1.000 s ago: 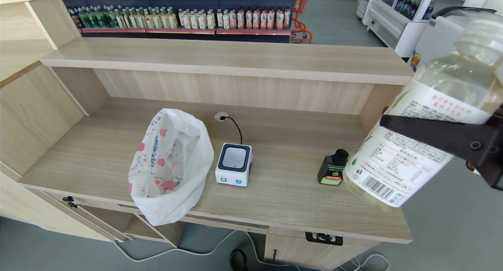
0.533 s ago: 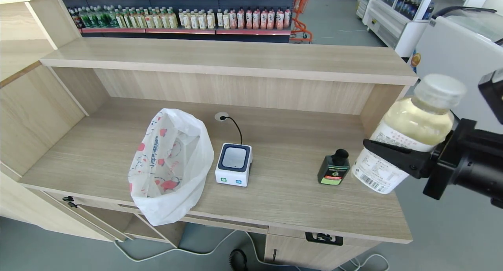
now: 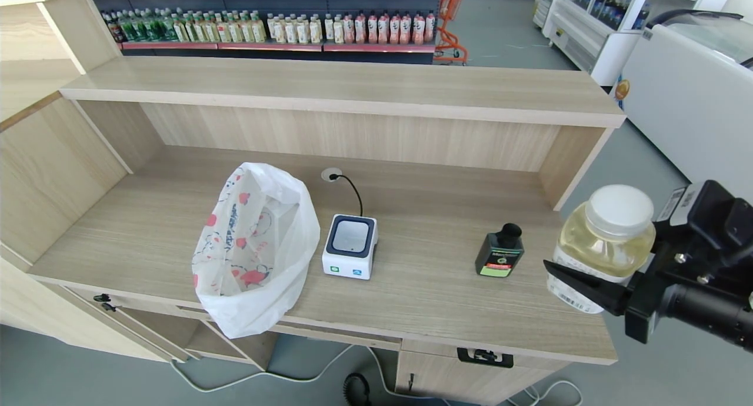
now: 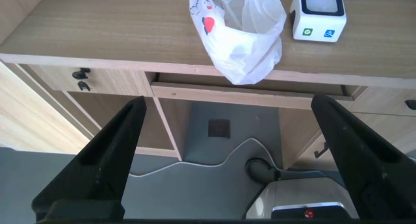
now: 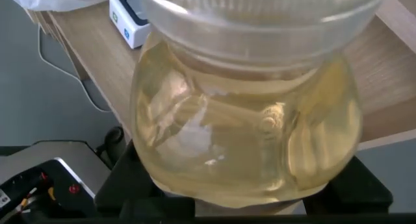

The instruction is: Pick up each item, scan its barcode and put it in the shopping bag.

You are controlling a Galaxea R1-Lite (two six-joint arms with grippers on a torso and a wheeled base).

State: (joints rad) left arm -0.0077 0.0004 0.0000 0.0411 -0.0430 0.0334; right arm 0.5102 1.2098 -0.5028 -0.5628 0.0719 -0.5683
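My right gripper (image 3: 594,279) is shut on a clear bottle of pale yellow drink (image 3: 603,247) with a white cap and a barcode label, held upright at the counter's right end, close to the front edge. From the right wrist camera the bottle (image 5: 247,120) sits right before the lens. A small dark green bottle (image 3: 499,252) stands on the counter just left of it. The white barcode scanner (image 3: 350,246) sits mid-counter, and the white shopping bag (image 3: 253,247) with red prints stands open left of it. My left gripper (image 4: 227,152) hangs open in front of the counter, above its height, with the bag (image 4: 240,29) and scanner (image 4: 317,15) at the top of its wrist view.
The wooden counter (image 3: 423,288) has a raised back ledge and side walls. A black cable (image 3: 352,191) runs from the scanner to a hole at the back. Drawers and cables (image 4: 214,169) lie under the counter front. Store shelves with drinks stand behind.
My right gripper has moved down and away from the camera with the bottle, turning it from tilted to upright. Nothing else on the counter has moved.
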